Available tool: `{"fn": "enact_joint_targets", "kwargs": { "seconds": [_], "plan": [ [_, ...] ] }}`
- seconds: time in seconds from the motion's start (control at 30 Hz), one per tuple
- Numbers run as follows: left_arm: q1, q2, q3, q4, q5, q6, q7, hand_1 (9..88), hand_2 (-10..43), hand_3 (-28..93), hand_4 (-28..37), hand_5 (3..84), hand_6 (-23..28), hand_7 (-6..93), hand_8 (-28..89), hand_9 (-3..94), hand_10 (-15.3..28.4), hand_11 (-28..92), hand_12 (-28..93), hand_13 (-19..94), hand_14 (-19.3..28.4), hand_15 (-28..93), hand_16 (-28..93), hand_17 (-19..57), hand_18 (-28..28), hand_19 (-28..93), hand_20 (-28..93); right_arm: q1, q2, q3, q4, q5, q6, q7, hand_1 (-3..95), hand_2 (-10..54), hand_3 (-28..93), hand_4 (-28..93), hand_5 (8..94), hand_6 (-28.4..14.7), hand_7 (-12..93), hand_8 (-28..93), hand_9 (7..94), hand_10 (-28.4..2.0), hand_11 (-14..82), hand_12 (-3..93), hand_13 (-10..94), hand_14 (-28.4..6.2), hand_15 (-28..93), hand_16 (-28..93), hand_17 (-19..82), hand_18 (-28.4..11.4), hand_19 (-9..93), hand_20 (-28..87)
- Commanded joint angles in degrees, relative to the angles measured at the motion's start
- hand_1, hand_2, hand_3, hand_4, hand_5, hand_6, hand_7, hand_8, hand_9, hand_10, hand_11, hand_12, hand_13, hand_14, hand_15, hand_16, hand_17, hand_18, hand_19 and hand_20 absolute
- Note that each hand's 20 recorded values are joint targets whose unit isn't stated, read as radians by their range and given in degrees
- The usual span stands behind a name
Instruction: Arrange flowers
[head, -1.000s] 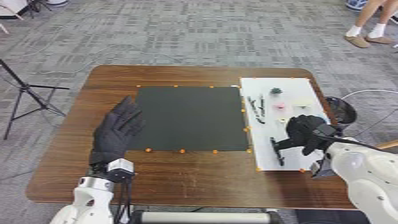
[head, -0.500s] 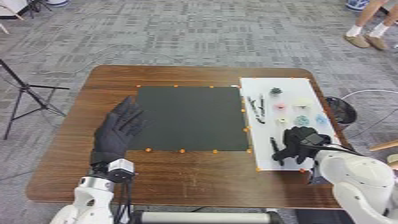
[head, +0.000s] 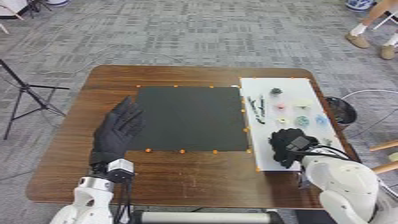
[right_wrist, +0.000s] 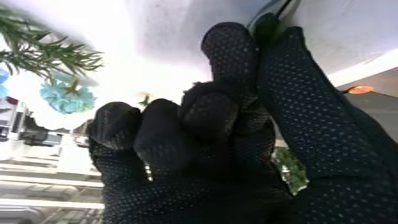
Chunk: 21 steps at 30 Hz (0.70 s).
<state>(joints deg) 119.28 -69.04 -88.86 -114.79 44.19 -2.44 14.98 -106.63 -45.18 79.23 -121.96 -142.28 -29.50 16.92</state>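
1. Here's the brown table (head: 195, 175), 1 of them, its near right part hidden behind the right arm.
2. On it, 1 white board (head: 266, 85), partly covered by the right hand (head: 289, 145), and 1 black mat (head: 191, 117) beside it.
3. 2 hands in play! The left hand (head: 115, 132) is relaxed, fingers straight, at the mat's left edge. Over in the wrist view, the right hand (right_wrist: 204, 200) has thumb and finger pinching 1 green stem (right_wrist: 265, 30), over the board's near part; much of that stem is hidden by the glove.
4. Dark stems (head: 262, 107) lie along the board's left side, too merged to count.
5. A leafy sprig (right_wrist: 44, 50) is cut off at the wrist view's edge.
6. Small ones on the board: 6 blooms, 1 each in dark green, teal (head: 302, 120), blue (head: 321, 119), pale yellow (head: 303, 105), pink (head: 281, 106) and yellow (head: 282, 120).
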Motion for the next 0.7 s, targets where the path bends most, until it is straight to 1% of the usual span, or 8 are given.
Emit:
{"fn": "enact_joint_targets", "kwargs": {
  "seconds": [0.03, 0.17, 0.27, 0.4, 0.47, 0.5, 0.63, 0.7],
  "plan": [
    [1.8, 0.54, -0.37, 0.30, -0.33, 1.04, 0.51, 24.2, -4.0, 66, -28.3, 25.1, 1.8, 20.5, -11, 23.8, 11.3, 14, 17, 21, 14.4, 18, 5, -12.6, 20.1, 43, 6, -4.7, -0.3, -1.1, 3.4, 1.6, 7.8, -0.6, 43.1, -9.5, 81, -22, 75.9, -0.6, 55, 23, 79.0, -10.9, 65.2, 48.3, 68, -12.8, 88, 47, 36, -22.1, 93, 65],
    [2.1, 1.88, -1.43, -0.37, -0.22, 2.07, 1.52, 24.2, -3.9, 66, -28.3, 25.2, 1.8, 20.5, -11, 23.8, 11.3, 14, 17, 21, 14.4, 18, 5, -12.6, 20.1, 43, 6, 3.3, -0.6, -3.0, 4.2, 6.5, 13.5, -0.2, 40.6, -9.5, 83, -17, 77.5, 0.0, 56, 26, 82.5, -10.3, 66.2, 48.0, 73, -12.0, 89, 47, 41, -22.1, 93, 69],
    [2.8, 2.72, -2.09, -1.13, 0.06, 3.82, 3.02, 24.1, -3.9, 66, -28.3, 25.2, 1.8, 20.7, -11, 23.9, 11.3, 14, 17, 21, 14.4, 18, 5, -12.6, 20.1, 43, 6, 13.0, -1.2, -7.5, 6.1, 10.4, 17.1, -0.5, 40.0, -9.5, 83, -16, 78.5, -0.1, 55, 27, 83.2, -10.1, 66.0, 47.9, 74, -11.8, 89, 46, 43, -21.8, 93, 70],
    [2.9, 3.85, -2.07, -1.97, -0.13, 5.14, 4.50, 24.1, -4.0, 66, -28.3, 25.4, 1.8, 20.8, -11, 24.0, 11.2, 14, 17, 21, 14.3, 18, 5, -12.5, 20.2, 43, 6, 24.0, -3.4, -13.8, 8.2, 12.9, 21.1, -0.4, 40.0, -9.5, 83, -16, 79.4, -0.5, 54, 27, 83.4, -10.1, 65.8, 48.0, 74, -11.7, 88, 46, 43, -22.1, 93, 71],
    [2.3, 4.76, -2.16, -2.17, -0.06, 5.26, 4.17, 24.2, -4.0, 66, -28.3, 25.6, 1.8, 20.8, -11, 24.1, 11.2, 14, 17, 21, 14.3, 19, 5, -12.5, 20.2, 43, 6, 28.2, -5.6, -16.8, 9.3, 13.5, 21.5, 0.0, 39.9, -9.5, 84, -15, 79.6, -0.6, 54, 28, 83.4, -10.1, 65.8, 48.1, 75, -11.6, 88, 46, 43, -22.1, 93, 71],
    [1.9, 5.54, -2.03, -2.20, 0.06, 5.76, 4.12, 24.2, -4.1, 66, -28.3, 25.6, 1.8, 20.8, -11, 24.2, 11.2, 14, 17, 21, 14.3, 19, 5, -12.4, 20.2, 43, 6, 29.9, -6.8, -18.3, 10.1, 13.5, 21.7, 0.0, 39.9, -9.5, 84, -15, 79.7, -0.6, 54, 28, 83.4, -10.1, 65.8, 48.1, 75, -11.6, 88, 46, 44, -22.1, 93, 71],
    [0.0, 7.53, -2.22, -2.63, 0.53, 6.49, 4.41, 24.1, -4.1, 67, -28.3, 25.8, 1.8, 20.8, -11, 24.2, 11.2, 15, 17, 21, 14.3, 18, 5, -12.4, 20.2, 43, 6, 34.8, -12.3, -24.3, 12.8, 11.8, 22.2, 0.9, 39.9, -9.5, 84, -15, 79.9, -0.5, 53, 28, 83.7, -10.0, 65.5, 47.9, 75, -11.6, 88, 46, 44, -22.1, 93, 71],
    [-0.7, 8.23, -2.14, -3.33, 1.14, 8.21, 4.07, 24.1, -4.0, 66, -28.3, 25.7, 1.8, 20.8, -11, 24.2, 11.2, 15, 17, 21, 14.3, 18, 5, -12.4, 20.2, 43, 6, 35.6, -15.1, -27.0, 13.9, 10.3, 22.6, 1.9, 39.8, -9.5, 84, -14, 80.2, -0.5, 53, 28, 84.1, -10.0, 65.3, 47.8, 75, -11.5, 88, 46, 44, -22.0, 93, 72]
  ]
}}
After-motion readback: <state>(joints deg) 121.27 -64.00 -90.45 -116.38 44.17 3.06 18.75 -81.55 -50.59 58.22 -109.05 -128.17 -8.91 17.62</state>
